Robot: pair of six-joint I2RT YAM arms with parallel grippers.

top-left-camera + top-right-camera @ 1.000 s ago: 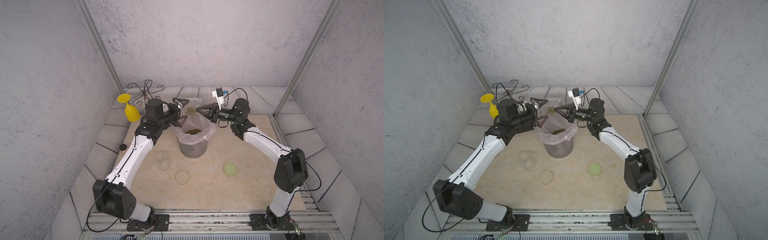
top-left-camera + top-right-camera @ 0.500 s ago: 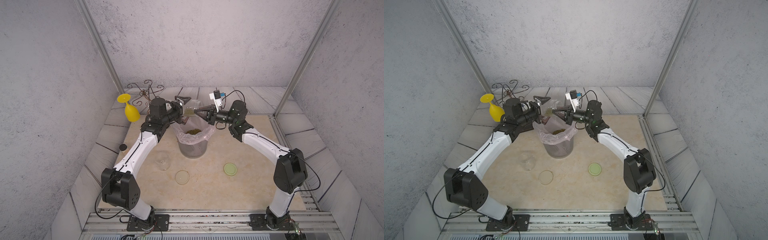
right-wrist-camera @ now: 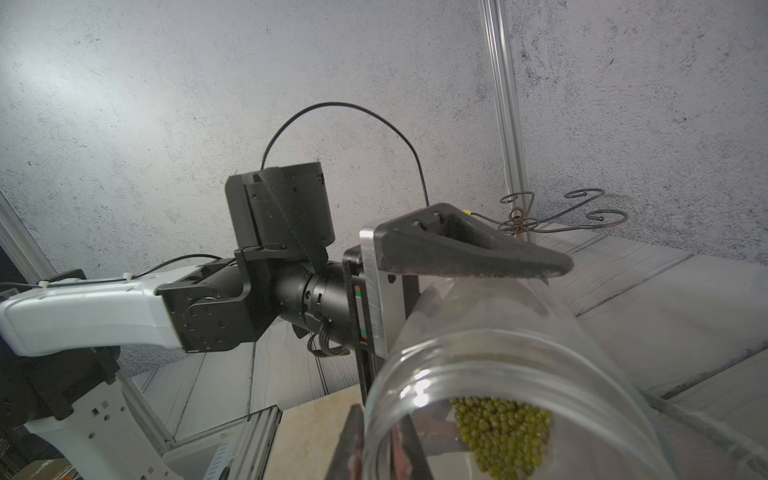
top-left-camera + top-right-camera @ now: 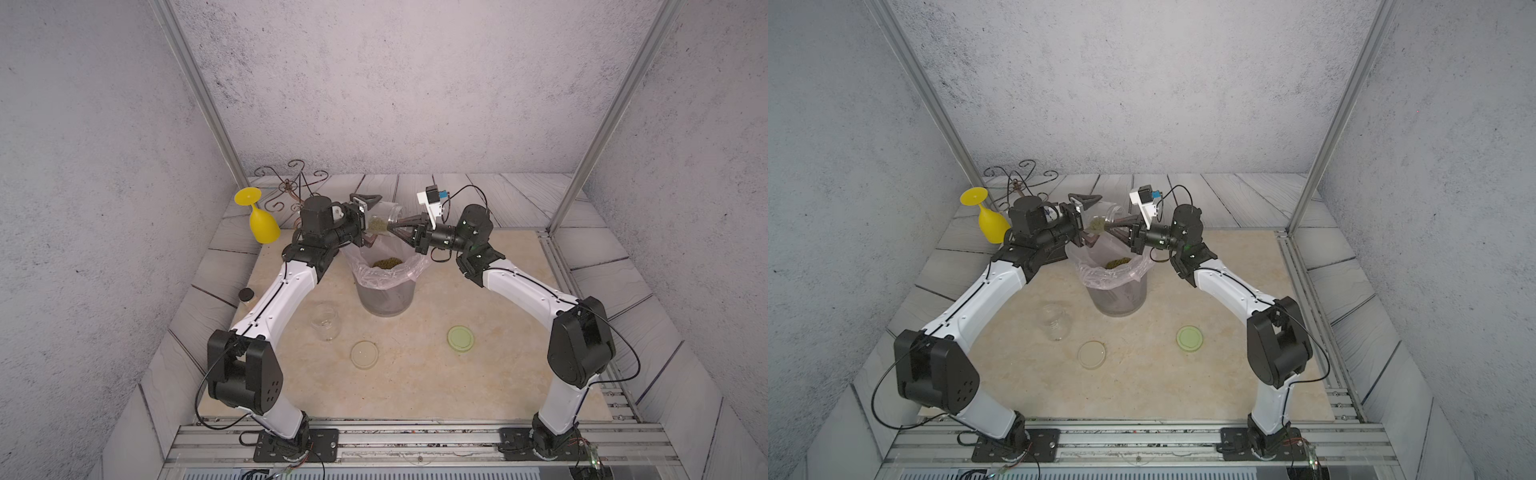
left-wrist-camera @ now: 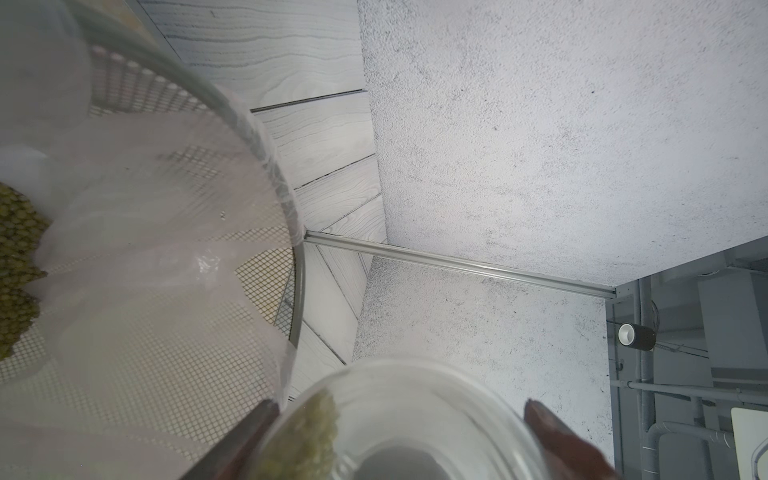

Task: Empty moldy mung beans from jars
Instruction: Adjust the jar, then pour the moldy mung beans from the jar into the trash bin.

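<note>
A clear jar lies on its side above the lined bin, held from both ends. My right gripper is shut on its rim, with one finger inside the mouth and one outside. My left gripper straddles the jar's base, its fingers against the glass. A clump of mung beans sits in the jar's base. More mung beans lie in the bin's liner. A second jar stands upright on the table with no beans in it.
A beige lid and a pale green lid lie on the table in front of the bin. An upturned yellow goblet and a wire stand are at the back left. A small black-capped bottle sits at the left edge.
My left gripper has come in over the jar's base and its jaws have narrowed onto the glass. The right gripper has kept its hold on the rim.
</note>
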